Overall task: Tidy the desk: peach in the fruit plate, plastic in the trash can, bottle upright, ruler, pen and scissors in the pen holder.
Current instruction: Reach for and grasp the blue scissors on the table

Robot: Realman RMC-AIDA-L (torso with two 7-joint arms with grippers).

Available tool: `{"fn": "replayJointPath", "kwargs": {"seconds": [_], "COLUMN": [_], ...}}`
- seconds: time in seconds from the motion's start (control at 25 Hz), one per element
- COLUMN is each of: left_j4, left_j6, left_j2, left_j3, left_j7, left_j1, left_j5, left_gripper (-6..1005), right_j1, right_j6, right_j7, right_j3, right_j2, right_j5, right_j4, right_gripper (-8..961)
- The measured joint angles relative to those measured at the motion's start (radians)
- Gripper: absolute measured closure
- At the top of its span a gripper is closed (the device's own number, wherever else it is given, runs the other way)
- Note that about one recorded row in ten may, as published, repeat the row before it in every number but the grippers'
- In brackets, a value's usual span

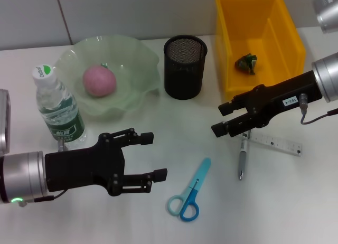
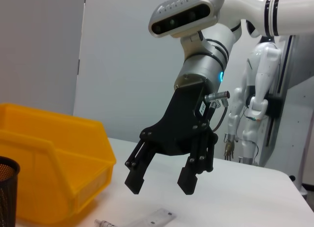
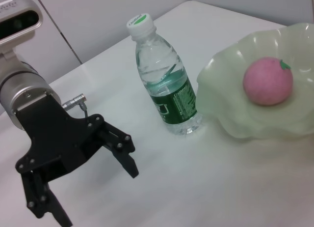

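Note:
The pink peach (image 1: 99, 80) lies in the pale green fruit plate (image 1: 138, 64). A water bottle (image 1: 58, 109) stands upright beside the plate. The black mesh pen holder (image 1: 185, 67) stands mid-table and looks empty. Crumpled green plastic (image 1: 246, 63) lies in the yellow trash can (image 1: 288, 38). On the table lie blue scissors (image 1: 190, 194), a pen (image 1: 242, 159) and a clear ruler (image 1: 274, 143). My right gripper (image 1: 220, 119) hangs open just above the pen's upper end and the ruler, holding nothing. My left gripper (image 1: 157, 156) is open and empty, left of the scissors.
The left wrist view shows the right gripper (image 2: 159, 183) over the ruler (image 2: 157, 218), with the yellow bin (image 2: 49, 158) to its left. The right wrist view shows the bottle (image 3: 167, 89), the peach (image 3: 268, 82) in its plate (image 3: 221, 99) and the left gripper (image 3: 95, 197).

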Motion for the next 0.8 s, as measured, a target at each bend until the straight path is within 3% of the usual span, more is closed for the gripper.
{"fn": "replayJointPath", "kwargs": {"seconds": [0.36,0.56,0.8], "left_j4": [0.048,0.053,0.053], "left_j6": [-0.017,-0.018,-0.029], "left_j2": [0.004,0.003,0.003], "left_j3": [0.025,0.028,0.029], "left_j7": [-0.006,-0.010,-0.014], "left_j1": [0.008,0.011,0.016], "left_j5": [0.000,0.001,0.004], "left_gripper": [156,157,157], "right_j1": [0.013,0.042,0.134], "right_j6": [-0.044,-0.053,-0.062], "right_j7": [0.002,-0.011,-0.102], "right_j3": [-0.043,-0.167,-0.319], "right_j2": [-0.003,0.004,0.013], "right_j5": [-0.014,-0.026,-0.104], "right_j4": [-0.020,-0.083,-0.110], "right_gripper": [162,162,162]}}
